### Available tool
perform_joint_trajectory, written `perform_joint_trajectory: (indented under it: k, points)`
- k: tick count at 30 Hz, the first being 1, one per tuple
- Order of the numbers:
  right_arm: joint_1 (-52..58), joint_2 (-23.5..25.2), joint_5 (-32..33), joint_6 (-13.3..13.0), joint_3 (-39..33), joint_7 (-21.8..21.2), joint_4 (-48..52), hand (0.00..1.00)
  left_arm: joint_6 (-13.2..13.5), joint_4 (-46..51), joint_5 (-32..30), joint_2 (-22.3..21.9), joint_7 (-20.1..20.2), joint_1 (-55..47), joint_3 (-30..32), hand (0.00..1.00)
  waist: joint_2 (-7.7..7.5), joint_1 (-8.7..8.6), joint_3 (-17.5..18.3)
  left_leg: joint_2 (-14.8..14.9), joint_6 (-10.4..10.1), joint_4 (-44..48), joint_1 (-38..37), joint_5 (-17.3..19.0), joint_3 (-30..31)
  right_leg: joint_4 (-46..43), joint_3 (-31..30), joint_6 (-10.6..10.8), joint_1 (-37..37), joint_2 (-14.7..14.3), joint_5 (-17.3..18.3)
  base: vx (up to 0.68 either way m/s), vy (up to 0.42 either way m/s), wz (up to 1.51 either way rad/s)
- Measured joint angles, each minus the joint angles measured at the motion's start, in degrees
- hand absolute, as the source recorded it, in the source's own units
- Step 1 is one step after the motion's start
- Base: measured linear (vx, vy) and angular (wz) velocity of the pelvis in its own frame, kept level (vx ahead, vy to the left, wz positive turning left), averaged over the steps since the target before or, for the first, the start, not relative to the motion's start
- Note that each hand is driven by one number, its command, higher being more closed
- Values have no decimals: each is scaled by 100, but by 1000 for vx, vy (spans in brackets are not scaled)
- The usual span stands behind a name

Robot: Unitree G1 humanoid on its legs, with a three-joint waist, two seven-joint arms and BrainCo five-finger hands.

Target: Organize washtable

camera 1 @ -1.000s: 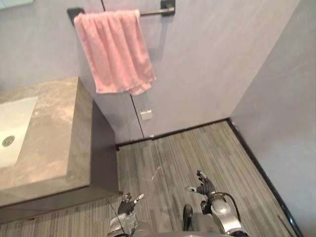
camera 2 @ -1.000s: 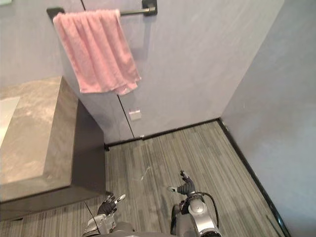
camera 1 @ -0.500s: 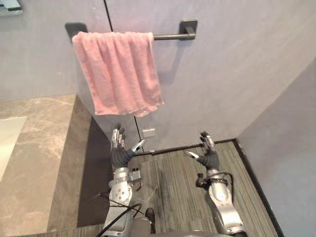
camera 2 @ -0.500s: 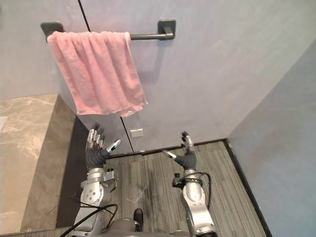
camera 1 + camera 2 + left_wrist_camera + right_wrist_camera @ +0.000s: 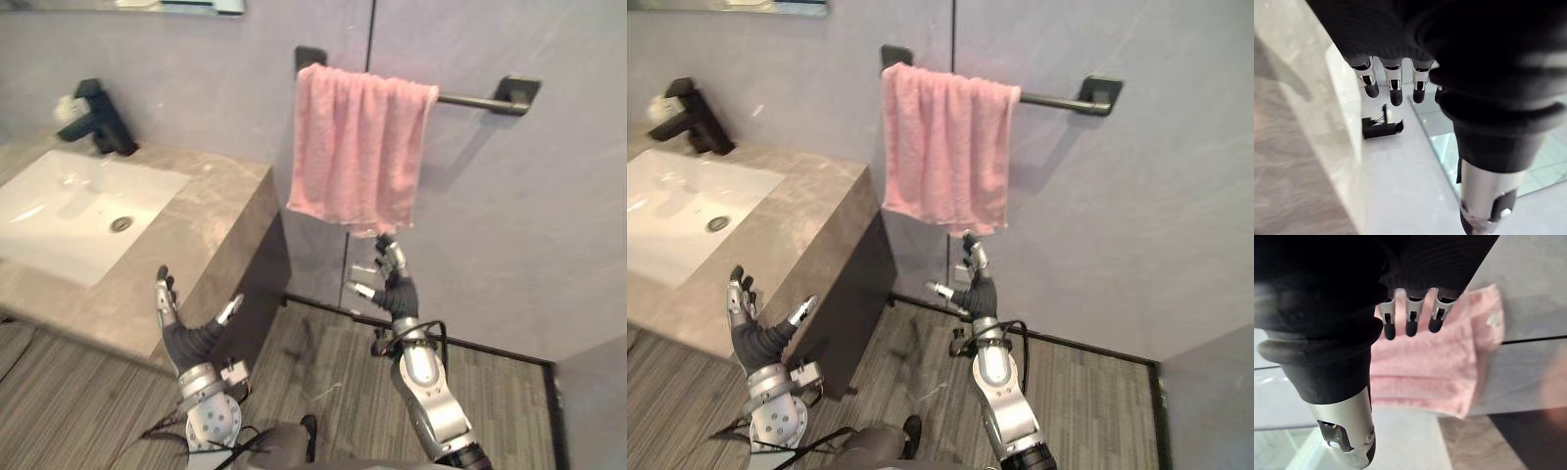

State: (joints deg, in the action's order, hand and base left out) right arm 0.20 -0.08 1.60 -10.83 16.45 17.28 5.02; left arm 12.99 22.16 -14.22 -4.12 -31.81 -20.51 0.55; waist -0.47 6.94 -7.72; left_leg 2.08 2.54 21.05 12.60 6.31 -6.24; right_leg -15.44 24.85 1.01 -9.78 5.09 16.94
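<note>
**Both robot hands up and empty, towel next in line**

We face a grey panelled wall [image 5: 509, 215] above a floor of striped grey planks [image 5: 313, 348]. To our left stands the brown marbled stone worktop [image 5: 211, 211] with a white rectangular sink [image 5: 59, 196] sunk into it and a black angular tap [image 5: 103, 122] at its back edge. We see nothing loose lying on the stone.

The pink terry towel [image 5: 358, 147] hangs bunched toward the left end of a dark metal wall rail [image 5: 480, 100], just right of the worktop.

Our right robot hand [image 5: 397, 294] is raised just below the towel's lower hem, fingers straight and released, holding nothing. Its wrist view looks along those fingers at the cloth and shows a gap. Our left robot hand [image 5: 186, 338] is lifted in front of the worktop's near edge, likewise spread and empty.

We judge that the step in hand is the reach toward the towel, with no grasp made. The next move calls for lifting the right robot hand to the hem and closing on the cloth. We should then pull gently, since the towel is only draped over the rail and could slide off.
</note>
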Motion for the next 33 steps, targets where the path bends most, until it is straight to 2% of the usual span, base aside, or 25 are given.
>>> perform_joint_trajectory:
  k: [4, 6, 7, 8, 10, 12, 13, 15, 17, 19, 20, 21, 22, 23, 24, 25, 27, 29, 30, 33]
  points:
    - [-262, 12, 1, 2, -345, 195, 251, 0, -97, 261, -2, 73, -224, 859, 116, 0, -87, -81, 33, 117, -4, 222, 182, 2, -157, 154, 10, -52, 27, 71, 126, -110, 58, 11]
    - [-493, 23, 0, 7, -426, 285, 228, 0, -172, 258, 2, 80, -250, 1286, 271, 0, -127, -198, 69, 354, -225, -38, 213, -114, -71, 160, -97, 72, 108, 113, 61, -6, 193, -12]
    - [-587, 50, -1, 16, -477, 309, 154, 0, -225, 241, 7, 99, -248, 1380, 317, 0, -119, -211, 127, 389, -459, -207, 108, -310, -176, 217, -225, 178, 133, 179, 4, 41, 221, -38]
    - [-622, 66, -3, 21, -481, 337, 101, 0, -265, 245, 14, 95, -227, 1403, 358, 0, -182, -208, 171, 361, -436, -245, 50, -303, -260, 316, -307, 248, 154, 220, -70, 95, 239, -58]
    - [-771, 144, -12, 105, -518, 382, 64, 0, -376, 243, 108, 98, -185, 1545, 402, 0, -246, -178, 217, 382, -230, 55, 188, -98, -532, 740, -517, 389, 97, 260, -407, 129, 231, -59]
    - [-776, 204, -49, 133, -524, 373, 62, 0, -383, 236, 251, 103, -64, 1554, 375, 0, -255, -179, 238, 303, -130, 269, 184, 143, -675, 783, -670, 484, 112, 416, -466, 114, 255, -47]
    - [-772, 257, -112, 137, -549, 371, 23, 0, -381, 175, 306, 118, -6, 1594, 326, 0, -255, -183, 253, 212, -82, 318, 132, 339, -757, 616, -808, 460, 161, 563, -373, 93, 261, -45]
    - [-775, 295, -189, 144, -618, 341, -109, 0, -384, -6, 345, 149, 62, 1703, 317, 0, -262, -166, 271, 111, -48, 302, -22, 562, -953, -7, -1032, 449, 426, 795, -239, 89, 236, -50]
    - [-778, 367, -213, 237, -638, 258, -393, 0, -440, -309, 398, 359, 101, 1764, 301, 0, -298, -224, 303, -26, 20, 26, -445, 610, -1368, -1520, -1296, 338, 1140, 1225, -180, 88, 198, -69]
    - [-787, 367, -214, 242, -624, 226, -546, 0, -490, -401, 519, 499, 177, 1765, 333, 0, -285, -301, 347, -59, 26, -204, -682, 611, -1536, -1836, -1209, 320, 1422, 1297, -164, 81, 96, -59]
    - [-802, 360, -213, 248, -640, 165, -654, 0, -505, -483, 605, 569, 238, 1770, 415, 0, -240, -321, 452, -54, 36, -420, -810, 563, -1697, -1607, -931, 316, 1680, 1279, -171, 92, 74, -64]
    - [-826, 352, -212, 251, -646, 148, -658, 0, -505, -494, 662, 592, 280, 1777, 442, 0, -285, -327, 484, -54, 25, -467, -865, 533, -1750, -1422, -842, 308, 1725, 1261, -183, 114, 56, -53]
    - [-868, 336, -209, 252, -657, 141, -660, 0, -502, -564, 767, 638, 378, 1781, 457, 0, -216, -399, 483, -45, 14, -499, -903, 521, -1759, -968, -752, 324, 1755, 1171, -224, 114, -9, -4]
    - [-910, 294, -208, 252, -665, 141, -662, 0, -500, -725, 855, 660, 458, 1801, 460, 0, -191, -546, 536, -5, -1, -485, -908, 512, -1732, -676, -822, 361, 1789, 1064, -456, 121, -34, 11]
    - [-933, 272, -208, 253, -681, 141, -668, 0, -502, -798, 930, 658, 491, 1815, 463, 0, -163, -601, 539, 15, -15, -470, -926, 503, -1714, -601, -883, 332, 1805, 1017, -578, 136, -69, 16]
    - [-977, 226, -208, 253, -724, 136, -672, 0, -502, -932, 1010, 639, 534, 1875, 461, 0, -115, -614, 534, 87, -23, -446, -952, 503, -1691, -495, -1044, 318, 1858, 905, -721, 115, -98, 5]
    - [-978, 157, -210, 256, -769, 134, -672, 0, -501, -1093, 1045, 659, 562, 2012, 456, 0, -155, -625, 557, 128, -171, -426, -965, 468, -1555, -218, -1268, 396, 1871, 774, -1216, 110, -162, 11]
    - [-973, 70, -207, 257, -766, 130, -672, 0, -502, -1174, 1146, 620, 574, 2045, 443, 0, -43, -621, 534, 215, -302, -505, -1070, 411, -1272, -42, -1253, 439, 1648, 615, -1250, 104, -208, 5]
    - [-968, 4, -203, 257, -767, 115, -671, 0, -478, -1173, 1188, 554, 638, 2051, 406, 0, 106, -630, 541, 302, -376, -698, -1165, 368, -1099, 126, -1162, 403, 1503, 473, -1265, 76, -190, 2]
    - [-895, -22, -37, 244, -727, -7, -672, 0, -442, -1175, 1422, 485, 693, 2049, 358, 0, 159, -638, 549, 512, -580, -764, -1233, 367, -947, 147, -1034, 204, 1413, 241, -1134, 59, -188, 8]
